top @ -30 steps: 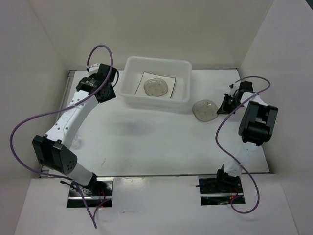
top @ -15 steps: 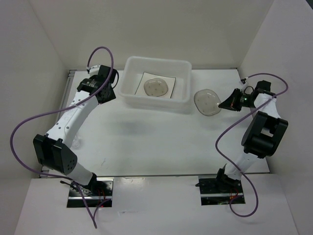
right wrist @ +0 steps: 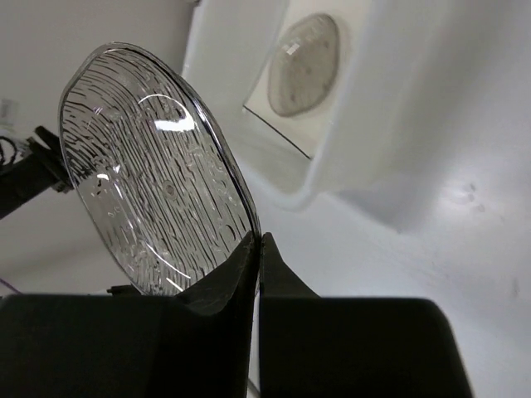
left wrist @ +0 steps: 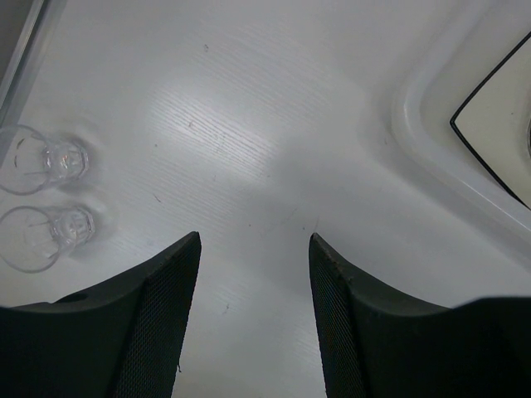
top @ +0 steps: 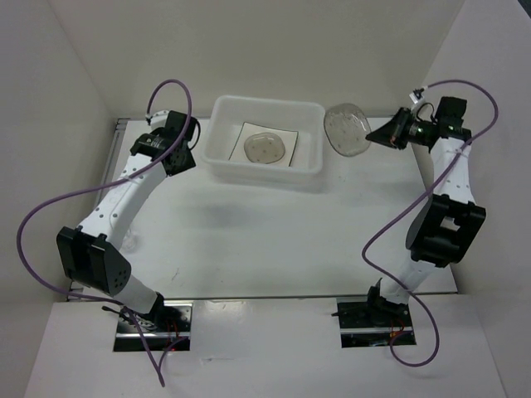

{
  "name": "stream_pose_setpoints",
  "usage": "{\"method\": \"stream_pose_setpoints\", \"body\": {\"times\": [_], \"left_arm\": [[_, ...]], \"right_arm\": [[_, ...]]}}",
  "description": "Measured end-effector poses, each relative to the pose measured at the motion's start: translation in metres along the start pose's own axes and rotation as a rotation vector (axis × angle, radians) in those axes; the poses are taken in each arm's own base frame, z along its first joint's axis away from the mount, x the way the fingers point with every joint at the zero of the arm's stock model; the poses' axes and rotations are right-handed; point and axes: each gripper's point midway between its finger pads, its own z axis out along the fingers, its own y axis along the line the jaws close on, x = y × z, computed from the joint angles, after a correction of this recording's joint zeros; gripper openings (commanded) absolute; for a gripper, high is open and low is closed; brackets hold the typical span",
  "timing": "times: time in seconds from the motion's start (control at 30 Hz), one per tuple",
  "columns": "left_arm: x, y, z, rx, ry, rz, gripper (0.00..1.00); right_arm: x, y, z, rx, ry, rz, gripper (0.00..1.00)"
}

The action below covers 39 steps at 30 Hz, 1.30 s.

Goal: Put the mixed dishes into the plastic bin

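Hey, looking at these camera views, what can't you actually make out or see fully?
1. Clear cups: seen clearly only in the left wrist view. The top view shows them only faintly and in part; they are beside the left arm.
2. Square plate: the left wrist view's right edge cuts off all but a corner, and from above a round dish covers its middle.
3. Held dish: the right gripper hides its lower rim in the right wrist view.

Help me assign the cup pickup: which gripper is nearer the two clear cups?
Left. The left gripper hovers open just beside the clear cups; the right gripper is beyond the plastic bin, clamping a round dish.
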Motion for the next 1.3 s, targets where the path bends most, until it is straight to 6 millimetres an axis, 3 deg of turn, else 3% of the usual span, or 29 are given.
{"method": "stream_pose_setpoints", "body": {"times": [0.17,0.33,0.43,0.53,0.67,0.77,0.87,1.1,1.2,1.3], "left_arm": [[-0.002,0.003,0.002,-0.008,0.0,-0.007,0.63],[-0.004,0.009,0.003,-0.015,-0.003,-0.023,0.63],[-0.003,0.019,0.001,-0.025,-0.004,-0.035,0.63],[-0.003,0.03,-0.003,-0.029,-0.012,-0.054,0.63],[-0.002,0.042,-0.008,-0.034,-0.02,-0.075,0.63],[-0.002,0.047,-0.007,-0.039,-0.017,-0.085,0.63],[0.001,0.048,-0.006,-0.037,-0.006,-0.087,0.63],[0.003,0.046,-0.005,-0.022,0.004,-0.088,0.63],[0.003,0.045,-0.004,-0.019,0.006,-0.086,0.63],[0.004,0.044,-0.003,-0.021,0.01,-0.081,0.63]], "right_arm": [[-0.033,0.058,0.035,-0.065,0.003,-0.162,0.01],[-0.031,0.084,0.087,-0.055,0.047,-0.289,0.01],[-0.024,0.086,0.12,-0.045,0.09,-0.311,0.01],[-0.036,0.078,0.152,-0.026,0.09,-0.349,0.01],[-0.057,0.062,0.177,0.005,0.063,-0.372,0.01],[-0.059,0.053,0.188,0.022,0.064,-0.376,0.01],[-0.05,0.053,0.203,0.031,0.087,-0.385,0.01],[-0.023,0.077,0.26,0.001,0.114,-0.5,0.01],[-0.005,0.079,0.283,-0.003,0.139,-0.529,0.01],[0.004,0.068,0.299,0.016,0.153,-0.551,0.01]]}}
